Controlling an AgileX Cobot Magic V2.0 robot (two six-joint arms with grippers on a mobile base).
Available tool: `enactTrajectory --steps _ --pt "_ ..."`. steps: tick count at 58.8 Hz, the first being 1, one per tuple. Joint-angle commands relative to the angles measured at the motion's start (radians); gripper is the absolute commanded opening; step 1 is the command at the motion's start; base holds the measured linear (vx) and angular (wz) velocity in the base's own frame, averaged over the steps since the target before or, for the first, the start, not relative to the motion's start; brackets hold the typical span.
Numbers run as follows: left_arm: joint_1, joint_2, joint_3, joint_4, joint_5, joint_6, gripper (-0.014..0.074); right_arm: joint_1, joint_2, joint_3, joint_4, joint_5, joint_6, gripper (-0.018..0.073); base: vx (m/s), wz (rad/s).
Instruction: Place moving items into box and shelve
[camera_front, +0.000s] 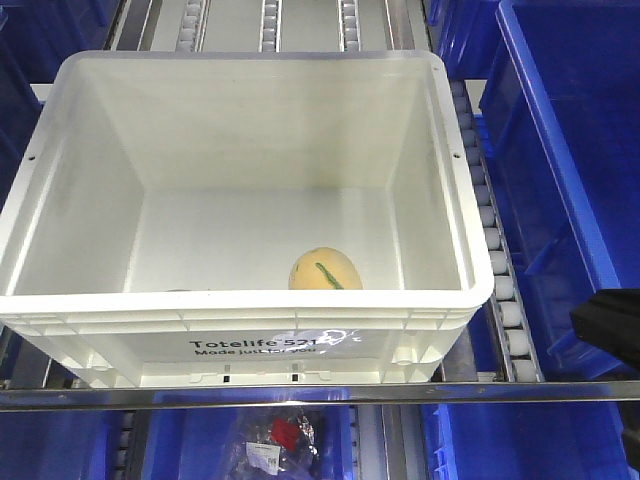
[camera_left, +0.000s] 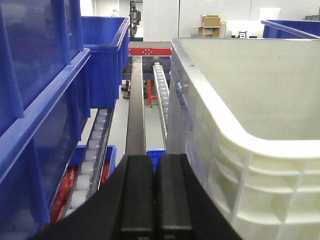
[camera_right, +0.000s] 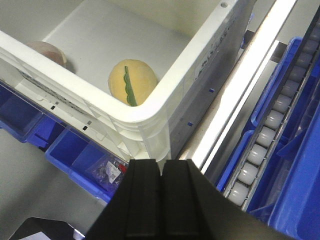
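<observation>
The white box (camera_front: 250, 330) sits on the shelve's roller rails (camera_front: 495, 250), just behind the steel front bar (camera_front: 320, 393). Inside it, near the front wall, lies a yellow-orange fruit with a green stripe (camera_front: 325, 270); the right wrist view shows this fruit (camera_right: 132, 82) and a second pale, rounded item (camera_right: 47, 52) beside it. My left gripper (camera_left: 156, 159) is shut and empty, low beside the box's left wall (camera_left: 240, 130). My right gripper (camera_right: 161, 162) is shut and empty, just outside the box's front right corner (camera_right: 145, 115).
Blue bins (camera_front: 570, 150) stand right of the box, and more blue bins (camera_left: 45, 100) stand to its left. Lower blue bins hold bagged small parts (camera_front: 280, 435). A dark part of an arm (camera_front: 610, 330) shows at the right edge.
</observation>
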Motion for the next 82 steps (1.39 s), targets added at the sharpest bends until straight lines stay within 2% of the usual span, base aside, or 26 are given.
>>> enactTrajectory --steps 1,51,57,68,74,82 --pt "-0.005 -0.015 0.029 0.002 -0.087 -0.012 -0.0022 -0.001 0.005 -0.024 -0.005 -0.064 -0.006 -0.0016 0.0 0.0" --pt "-0.005 -0.014 0.028 0.002 -0.087 -0.012 -0.0022 -0.008 -0.009 -0.013 -0.022 -0.077 -0.014 -0.0016 0.0 0.0" --pt "-0.005 -0.014 0.028 0.002 -0.087 -0.012 -0.0022 -0.139 -0.067 0.083 -0.023 -0.232 -0.013 -0.0016 0.0 0.0" --pt "-0.005 -0.014 0.028 0.002 -0.087 -0.012 -0.0022 -0.385 -0.283 0.389 0.005 -0.644 0.008 -0.0016 0.0 0.0" --pt "-0.005 -0.014 0.028 0.002 -0.087 -0.012 -0.0022 -0.481 -0.403 0.542 0.039 -0.801 0.02 -0.0016 0.0 0.0" --pt "-0.005 -0.014 0.028 0.002 -0.087 -0.012 -0.0022 -0.567 -0.528 0.701 0.089 -0.928 0.02 -0.0016 0.0 0.0"
